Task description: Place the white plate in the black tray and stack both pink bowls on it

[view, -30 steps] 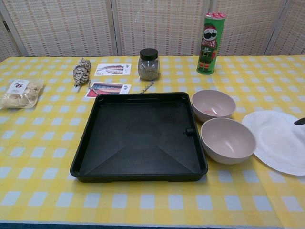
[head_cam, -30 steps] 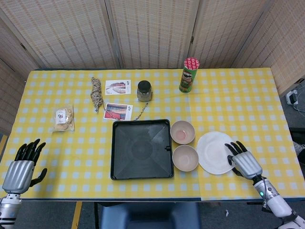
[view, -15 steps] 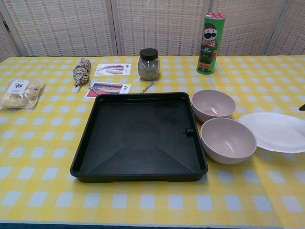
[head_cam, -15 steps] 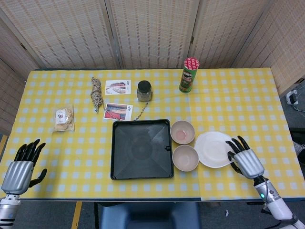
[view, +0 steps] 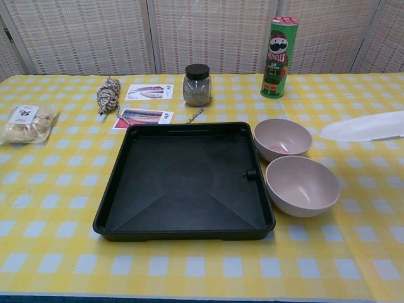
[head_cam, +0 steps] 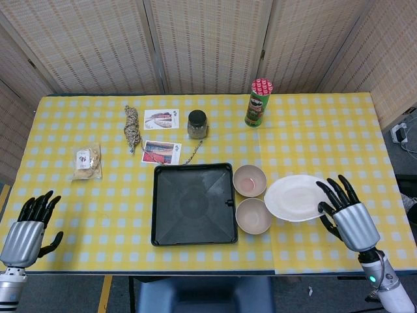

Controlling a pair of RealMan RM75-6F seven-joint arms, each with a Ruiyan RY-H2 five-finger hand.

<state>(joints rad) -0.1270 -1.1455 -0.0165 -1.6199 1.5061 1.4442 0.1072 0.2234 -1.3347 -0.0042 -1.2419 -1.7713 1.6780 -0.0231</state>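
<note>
Right of the pink bowls (head_cam: 251,199), the right hand (head_cam: 343,213) holds the white plate (head_cam: 293,197) aloft; next, carry it leftward over the black tray (head_cam: 194,204)

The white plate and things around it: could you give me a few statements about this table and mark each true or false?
1. The white plate is lifted off the table, held by the right hand. True.
2. Both pink bowls are stacked in the black tray. False: the far pink bowl and near pink bowl sit apart on the cloth, right of the empty tray.
3. The left hand holds a bowl. False: it holds nothing, fingers apart.
4. The green can stands upright. True.
</note>
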